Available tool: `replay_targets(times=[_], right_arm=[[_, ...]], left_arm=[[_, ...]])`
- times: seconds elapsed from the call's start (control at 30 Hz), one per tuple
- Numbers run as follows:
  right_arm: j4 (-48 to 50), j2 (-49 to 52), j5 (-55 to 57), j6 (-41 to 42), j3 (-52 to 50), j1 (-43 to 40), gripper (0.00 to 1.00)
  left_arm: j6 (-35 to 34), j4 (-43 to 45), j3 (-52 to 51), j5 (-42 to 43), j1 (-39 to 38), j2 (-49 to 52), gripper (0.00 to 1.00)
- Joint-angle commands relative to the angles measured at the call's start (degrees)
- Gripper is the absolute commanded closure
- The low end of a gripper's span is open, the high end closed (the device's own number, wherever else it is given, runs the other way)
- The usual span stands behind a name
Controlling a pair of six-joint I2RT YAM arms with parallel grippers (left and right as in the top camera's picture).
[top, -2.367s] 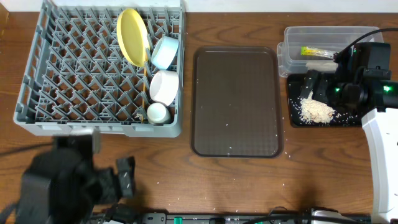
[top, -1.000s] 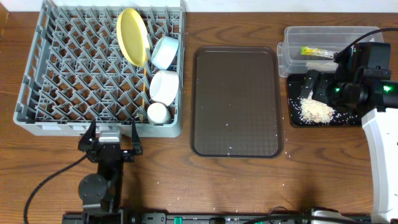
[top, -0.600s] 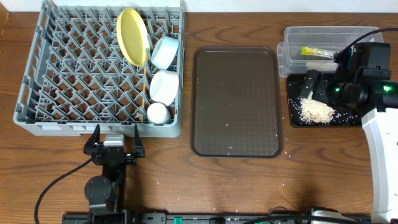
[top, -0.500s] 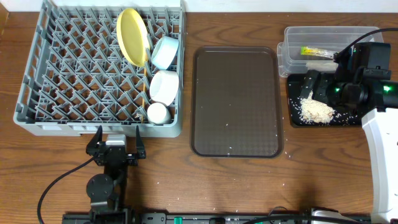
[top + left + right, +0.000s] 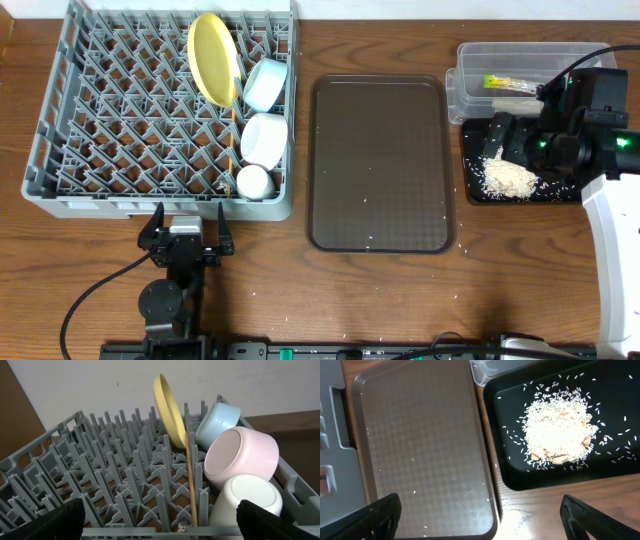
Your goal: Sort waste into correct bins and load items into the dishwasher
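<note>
The grey dish rack (image 5: 60, 140) holds the yellow plate (image 5: 213, 58), light-blue bowl (image 5: 266, 84), white bowl (image 5: 265, 138), white cup (image 5: 253, 181) and chopsticks (image 5: 232, 140); all show in the left wrist view, plate (image 5: 169, 410), chopsticks (image 5: 190, 480). My left gripper (image 5: 186, 228) (image 5: 160, 522) is open and empty at the rack's front edge. Rice (image 5: 508, 178) (image 5: 555, 435) lies piled in the black tray (image 5: 475, 195). The yellow-green packet (image 5: 510, 83) lies in the clear tub (image 5: 470, 60). My right gripper (image 5: 503, 138) (image 5: 480, 515) is open and empty above the black tray's left side. The wrapper is not clear.
The large brown tray (image 5: 380, 160) lies between rack and bins, with a few stray rice grains on it. More grains dot the wooden table near the tray's front edge. A cable runs from the left arm to the lower left.
My left arm came down from the lower left to the rack's front edge and has held still for the last half second. The right arm has not moved.
</note>
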Motion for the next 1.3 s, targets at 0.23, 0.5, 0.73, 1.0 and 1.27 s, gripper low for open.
replay_targets(times=[0.23,0.5,0.73,1.0,1.27], right_arm=[[0.0,0.2,0.1,0.5,0.6,-0.4,0.01],[0.0,0.2,0.1,0.5,0.6,-0.4,0.01],[0.0,0.2,0.1,0.5,0.6,-0.4,0.01],[-0.7,-3.7,5.5,-0.6,0.6,0.4,0.01],[4.8,-18.0,9.1,-2.3,-2.8,3.0,0.01]], left_arm=[[0.8,-2.3,-0.7,0.4,-0.1,-0.3,0.02],[0.8,-2.4,-0.7,0.4,-0.1,-0.3,0.02],[0.8,-2.3,-0.7,0.4,-0.1,-0.3,0.02],[0.8,-2.3,-0.7,0.4,-0.1,-0.3,0.02],[0.8,-2.4,-0.7,0.4,-0.1,-0.3,0.02]])
